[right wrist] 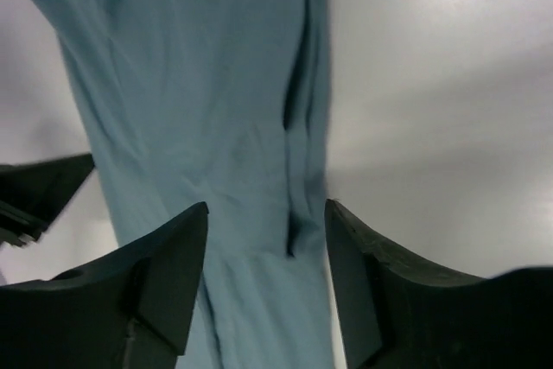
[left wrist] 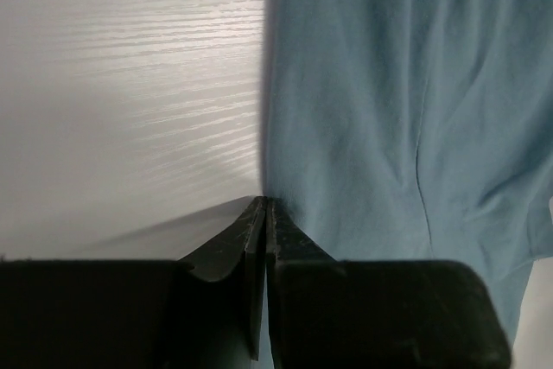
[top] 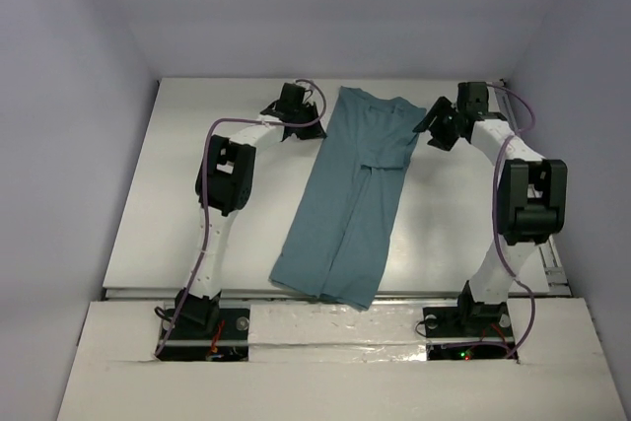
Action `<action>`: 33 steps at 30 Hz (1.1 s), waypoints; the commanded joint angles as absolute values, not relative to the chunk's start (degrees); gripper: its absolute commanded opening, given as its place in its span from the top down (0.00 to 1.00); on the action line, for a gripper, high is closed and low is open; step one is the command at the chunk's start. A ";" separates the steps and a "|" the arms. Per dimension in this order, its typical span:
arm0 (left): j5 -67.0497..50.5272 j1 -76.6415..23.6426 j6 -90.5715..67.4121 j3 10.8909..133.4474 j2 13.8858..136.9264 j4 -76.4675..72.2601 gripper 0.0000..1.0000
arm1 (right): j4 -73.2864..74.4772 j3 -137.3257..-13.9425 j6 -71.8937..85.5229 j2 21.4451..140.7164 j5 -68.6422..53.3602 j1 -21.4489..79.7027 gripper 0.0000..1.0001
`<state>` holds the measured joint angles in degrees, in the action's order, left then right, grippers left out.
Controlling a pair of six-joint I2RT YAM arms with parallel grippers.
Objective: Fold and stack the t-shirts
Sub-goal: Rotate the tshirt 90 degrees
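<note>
The teal t-shirt lies flat on the white table, folded lengthwise into a long strip running from the far middle toward the near edge. My left gripper is shut, and its tips rest at the shirt's far left edge. I cannot tell whether any cloth is pinched. The shirt fills the right half of the left wrist view. My right gripper is open and hovers over the shirt's far right edge. A folded flap of the shirt lies between its fingers.
Grey walls close in the table at the back and on both sides. A raised rail runs along the near edge, and the shirt's hem reaches it. A dark part, probably the left gripper, shows at the left edge of the right wrist view.
</note>
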<state>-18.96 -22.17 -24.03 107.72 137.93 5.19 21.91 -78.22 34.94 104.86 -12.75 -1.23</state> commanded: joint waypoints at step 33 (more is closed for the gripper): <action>-20.13 -22.85 -20.57 107.84 138.26 8.44 1.00 | 22.67 -103.44 36.30 133.24 -21.45 -4.13 0.53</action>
<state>-23.70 -23.66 -21.08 106.63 137.23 5.65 21.80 -101.93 37.04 131.52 -20.99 -4.43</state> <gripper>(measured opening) 0.020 0.496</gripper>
